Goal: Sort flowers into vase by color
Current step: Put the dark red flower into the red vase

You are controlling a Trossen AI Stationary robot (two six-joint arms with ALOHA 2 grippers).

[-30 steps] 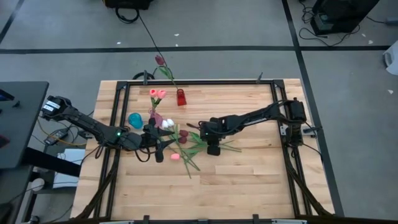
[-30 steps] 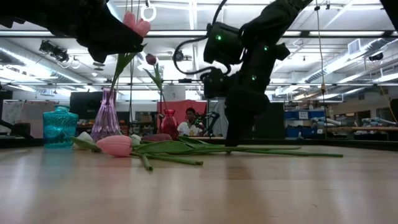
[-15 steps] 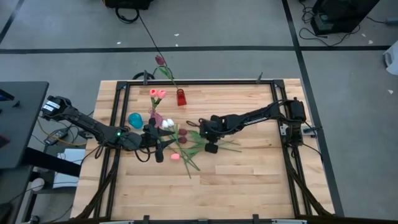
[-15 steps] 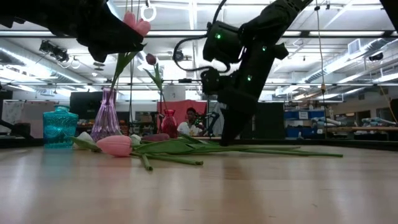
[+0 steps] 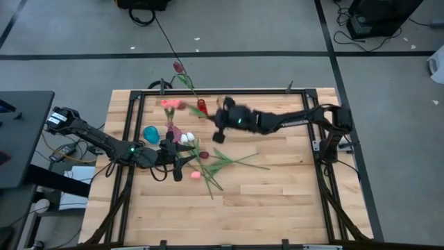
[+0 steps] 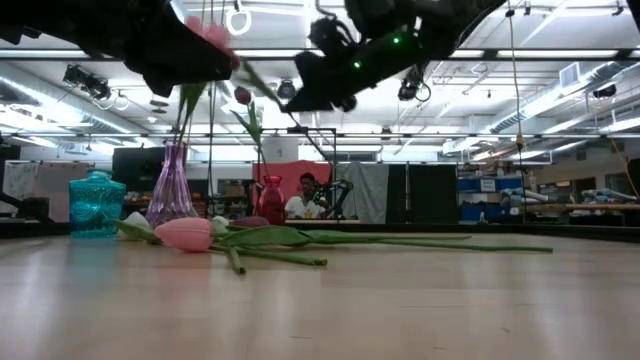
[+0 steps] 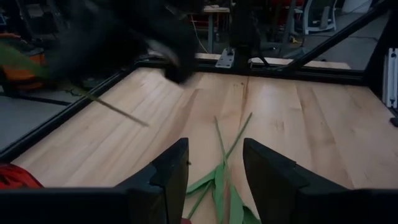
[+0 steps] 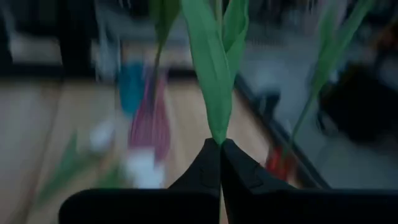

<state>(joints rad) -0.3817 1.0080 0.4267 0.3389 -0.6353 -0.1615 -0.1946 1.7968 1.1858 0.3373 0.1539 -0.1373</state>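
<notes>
Surface (image 5: 277, 201): pale wood planks in a black frame; the near half and the right side lay bare, offering open room.

Right gripper (image 5: 217, 126): raised above the surface toward the far edge, left of centre, jaws clenched on a green stem. The right wrist view showed the two dark fingers (image 8: 208, 168) pressed together with a leaf and stem (image 8: 211, 74) rising from the pinch; the maroon head of this held flower (image 5: 168, 103) hung over the far left part of the surface, seen only from above. The low view showed the gripper (image 6: 300, 98) well clear of the surface.

Left gripper (image 5: 177, 163): raised left of centre, beside the flower pile, jaws standing apart with nothing between them. The left wrist view showed its fingers (image 7: 168, 174) parted over green stems (image 7: 221, 168).

Flower pile (image 5: 208, 161): left of centre; crossed green stems with a pink head (image 5: 195, 175), white heads (image 5: 187, 137) and a maroon head (image 5: 204, 148). The low view showed the pink head (image 6: 185, 233) lying flat.

Vases, far left part of the surface:
- Blue vase (image 5: 150, 133), nearest the left edge.
- Purple vase (image 6: 171, 188), beside the blue one.
- Red vase (image 5: 201, 107), near the far edge, holding a maroon flower (image 5: 178, 67) leaning beyond that edge.

Background, low view only: a person (image 6: 304, 198) seated beyond the far edge.
</notes>
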